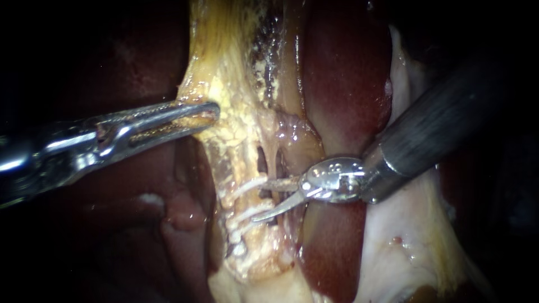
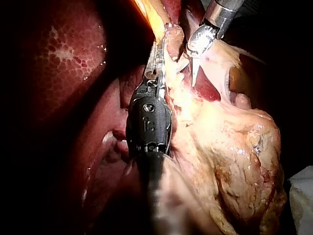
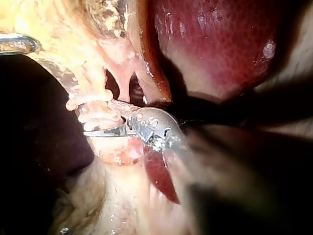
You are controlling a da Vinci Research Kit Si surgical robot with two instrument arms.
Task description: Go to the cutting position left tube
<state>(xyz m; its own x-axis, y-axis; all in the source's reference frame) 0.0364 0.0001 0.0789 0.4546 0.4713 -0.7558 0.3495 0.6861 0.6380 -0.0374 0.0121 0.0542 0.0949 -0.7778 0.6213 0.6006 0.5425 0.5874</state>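
In the endoscope view, the left tube (image 1: 242, 168) runs down through yellow fatty tissue and carries three white clips (image 1: 251, 187). My right instrument (image 1: 258, 200) comes in from the upper right. Its two thin blades are open and reach in from the right, one above and one below the gap between the upper two clips. In the right wrist view the open blades (image 3: 99, 118) lie against the clipped tube (image 3: 93, 113). My left instrument (image 1: 197, 116) comes in from the left, its jaws shut on the yellow tissue (image 1: 224, 106) higher up, holding it taut.
Dark red liver (image 1: 342, 73) lies right of the tubes, directly behind the right instrument's wrist. A second thin strand (image 1: 272, 163) runs beside the left tube, with dark windows on either side. Pale tissue (image 1: 404, 235) lies at the lower right. Bulky pale tissue (image 2: 234, 156) fills the lower right of the left wrist view.
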